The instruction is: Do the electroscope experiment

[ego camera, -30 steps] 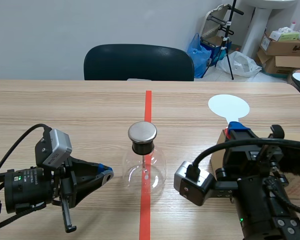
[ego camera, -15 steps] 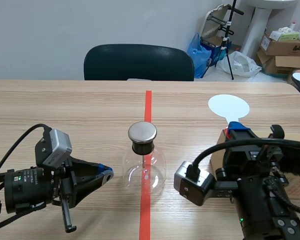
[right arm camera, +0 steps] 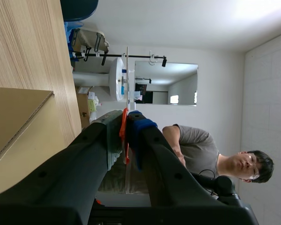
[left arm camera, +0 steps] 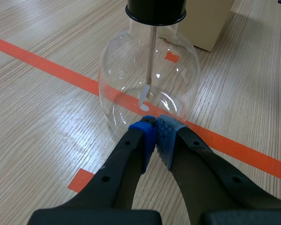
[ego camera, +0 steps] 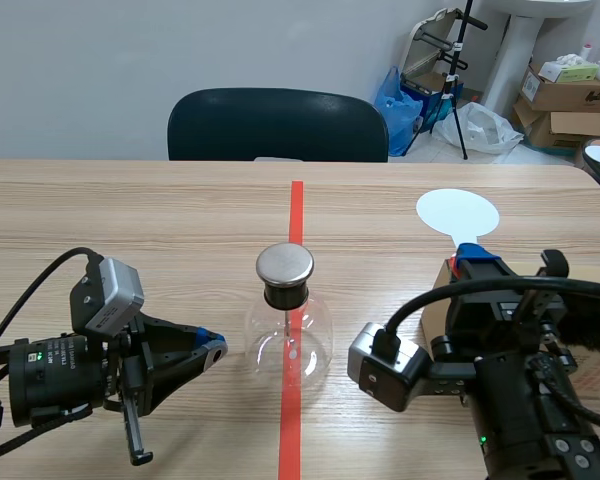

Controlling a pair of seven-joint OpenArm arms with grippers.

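The electroscope (ego camera: 288, 325) is a round clear glass flask with a black stopper and a flat metal cap, standing on the red tape line at the table's middle. Through the glass (left arm camera: 150, 77) a thin metal rod with a small hook shows inside. My left gripper (ego camera: 212, 348) lies low to the flask's left, shut on nothing, its blue pads (left arm camera: 150, 138) meeting just short of the glass. My right gripper (ego camera: 472, 252), turned on its side, is shut on the orange-red handle (right arm camera: 124, 129) of a white round paddle (ego camera: 458, 212), which is held right of the flask.
A cardboard box (ego camera: 436, 305) sits on the table beside and under my right arm, also seen as the box (right arm camera: 14, 122) in the right wrist view. A dark chair (ego camera: 277, 125) stands behind the far table edge. A person (right arm camera: 201, 154) shows beyond the right gripper.
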